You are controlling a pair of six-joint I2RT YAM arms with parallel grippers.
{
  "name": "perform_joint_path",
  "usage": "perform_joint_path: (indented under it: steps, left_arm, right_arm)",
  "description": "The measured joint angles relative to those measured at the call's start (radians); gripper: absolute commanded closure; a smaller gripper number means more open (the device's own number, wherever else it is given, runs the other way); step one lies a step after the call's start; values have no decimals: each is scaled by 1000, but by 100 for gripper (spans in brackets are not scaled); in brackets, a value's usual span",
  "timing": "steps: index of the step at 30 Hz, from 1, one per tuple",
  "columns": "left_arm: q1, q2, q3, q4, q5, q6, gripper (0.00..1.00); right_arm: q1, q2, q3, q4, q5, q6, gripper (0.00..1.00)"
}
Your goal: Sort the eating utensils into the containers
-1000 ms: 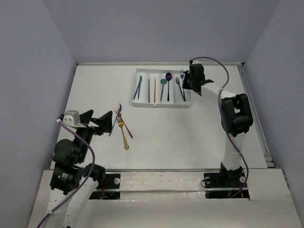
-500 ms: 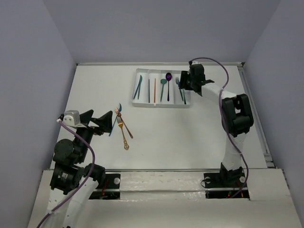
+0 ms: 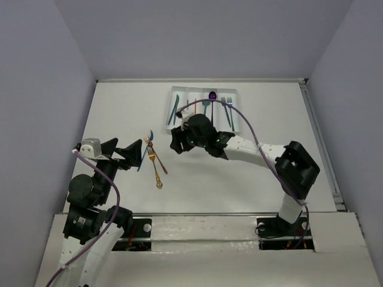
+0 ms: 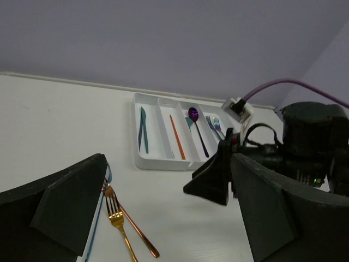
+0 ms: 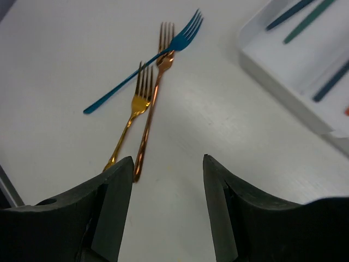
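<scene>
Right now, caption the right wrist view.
Open right end effector facing blue fork, gold fork, copper fork; white tray at right.

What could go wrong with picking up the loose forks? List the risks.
1. The blue fork lies across the copper fork, with the gold fork close beside it. Closing on one may drag or lift another.
2. The open right gripper and open left gripper both hang near that pile, so the arms could collide.

The left arm (image 3: 88, 192) and right arm (image 3: 257, 152) are white links, black joints, trailing purple cables (image 4: 289, 82), and black wedge fingers (image 5: 112, 213).
</scene>
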Motion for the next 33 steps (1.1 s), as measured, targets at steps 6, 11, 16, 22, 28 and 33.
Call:
perform_joint_path:
  steps: [6, 11, 16, 22, 28, 33]
  left_arm:
    - [8, 3, 0, 0, 0, 0, 1]
    - [8, 3, 0, 0, 1, 0, 1]
    - [8, 3, 0, 0, 4, 0, 1]
    - [8, 3, 0, 0, 5, 0, 1]
    - [8, 2, 0, 0, 7, 0, 1]
    - [8, 1, 0, 0, 8, 0, 1]
  right_arm:
    - [148, 139, 82, -89, 39, -18, 42]
    - [216, 252, 204, -157, 110, -11, 49]
    - [257, 354, 324, -196, 143, 5, 50]
    - [278, 462, 430, -249, 164, 21, 52]
    - [294, 505, 479, -287, 231, 31, 66]
    - [314, 530, 505, -303, 303, 42, 84]
